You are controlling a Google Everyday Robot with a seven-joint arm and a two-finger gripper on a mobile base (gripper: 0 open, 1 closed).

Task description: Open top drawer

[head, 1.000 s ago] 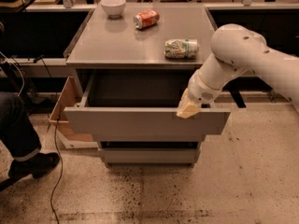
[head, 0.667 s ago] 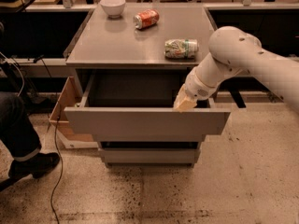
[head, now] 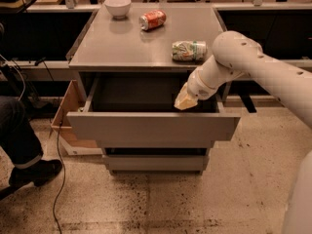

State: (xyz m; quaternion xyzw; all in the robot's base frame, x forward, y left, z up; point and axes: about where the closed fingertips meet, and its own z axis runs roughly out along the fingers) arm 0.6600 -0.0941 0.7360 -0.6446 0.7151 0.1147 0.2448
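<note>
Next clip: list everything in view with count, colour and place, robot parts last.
cabinet: 1, grey, centre of view
top drawer: 1, grey, pulled open, nothing seen inside
lower drawer front: 1 clearly seen, grey, under the top drawer
bowl: 1, white, upright at the cabinet top's far left
red can: 1, on its side, right of the bowl
green can: 1, green and white, on its side near the top's right edge
cardboard box: 1, brown, on the floor left of the cabinet
person's leg: 1, dark trousers and shoe, far left
cable: 1, black, on the floor at left
arm: 1, white, reaching in from the right
gripper: 1, tan, over the open drawer's right side
</note>
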